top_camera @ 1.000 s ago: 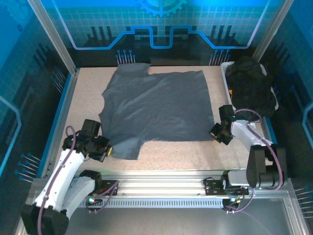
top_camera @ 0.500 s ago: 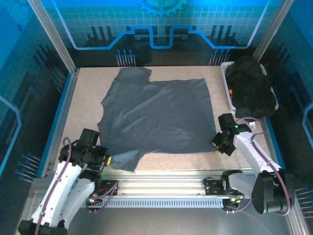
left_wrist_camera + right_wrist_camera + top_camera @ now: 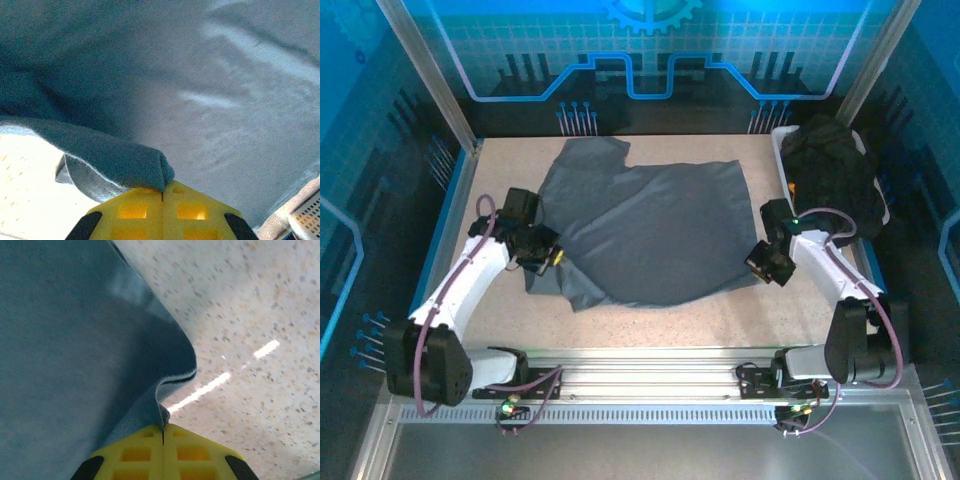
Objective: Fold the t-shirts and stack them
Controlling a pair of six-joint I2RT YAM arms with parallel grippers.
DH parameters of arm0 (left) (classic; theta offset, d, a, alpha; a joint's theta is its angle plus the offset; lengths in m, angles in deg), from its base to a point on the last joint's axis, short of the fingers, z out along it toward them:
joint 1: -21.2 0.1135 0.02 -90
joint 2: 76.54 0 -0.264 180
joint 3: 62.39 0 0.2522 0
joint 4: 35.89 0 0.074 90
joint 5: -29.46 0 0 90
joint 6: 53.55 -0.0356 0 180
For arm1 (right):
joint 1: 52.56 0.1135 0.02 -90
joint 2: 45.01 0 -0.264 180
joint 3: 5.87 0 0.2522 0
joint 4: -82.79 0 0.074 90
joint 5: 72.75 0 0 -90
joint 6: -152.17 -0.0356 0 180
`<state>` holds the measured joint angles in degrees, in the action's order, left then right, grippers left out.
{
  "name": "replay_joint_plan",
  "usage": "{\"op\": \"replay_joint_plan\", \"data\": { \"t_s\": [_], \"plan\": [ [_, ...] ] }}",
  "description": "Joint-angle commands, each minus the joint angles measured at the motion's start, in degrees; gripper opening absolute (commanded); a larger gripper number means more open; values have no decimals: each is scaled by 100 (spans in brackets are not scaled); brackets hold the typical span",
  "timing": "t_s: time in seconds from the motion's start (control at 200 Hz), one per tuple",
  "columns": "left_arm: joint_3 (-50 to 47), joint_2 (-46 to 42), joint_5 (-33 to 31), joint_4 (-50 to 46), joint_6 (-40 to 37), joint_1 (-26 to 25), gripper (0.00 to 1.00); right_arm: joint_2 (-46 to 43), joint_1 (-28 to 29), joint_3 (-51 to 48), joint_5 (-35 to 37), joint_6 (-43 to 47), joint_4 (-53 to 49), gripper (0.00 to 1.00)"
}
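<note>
A slate blue-grey t-shirt lies spread over the middle of the table, its near part lifted and bunched. My left gripper is shut on its near left edge, where a fold of cloth is pinched between the yellow fingers. My right gripper is shut on the near right corner of the same blue-grey t-shirt, with the hem curling up just above the closed yellow fingers. Black t-shirts lie heaped at the far right.
The black heap sits in a white tray by the right wall. Bare speckled tabletop runs along the near edge, in front of the metal rail. Blue side walls close in the table left and right.
Both grippers have carried the shirt's near edge away from the rail toward the back. The left arm moved farthest, up and right, and the near left part of the shirt has folded over.
</note>
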<state>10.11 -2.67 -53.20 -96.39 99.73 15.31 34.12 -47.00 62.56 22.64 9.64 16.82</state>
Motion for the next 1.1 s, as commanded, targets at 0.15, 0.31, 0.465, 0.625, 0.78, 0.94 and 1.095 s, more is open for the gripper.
{"op": "replay_joint_plan", "data": {
  "t_s": [0.15,0.31,0.465,0.625,0.78,0.94,1.095],
  "plan": [
    [1005,747,-176,145,-878,302,0,671,-131,892,55,-143,-60,0],
    [1241,944,-352,117,-992,476,0,1064,-173,1287,237,-143,-150,0],
    [1321,1067,-384,204,-1125,652,0,1404,-263,1519,277,-82,-76,0],
    [1390,1198,-416,294,-1266,728,0,1750,-267,1888,268,5,-75,0],
    [1439,1360,-368,503,-1351,774,0,2078,-285,2144,341,-11,-141,0],
    [1623,1573,-453,531,-1440,798,0,2293,-291,2307,339,-43,-133,0],
    [1750,1744,-447,583,-1477,831,0,2490,-284,2475,378,-57,-185,0]
  ]
}}
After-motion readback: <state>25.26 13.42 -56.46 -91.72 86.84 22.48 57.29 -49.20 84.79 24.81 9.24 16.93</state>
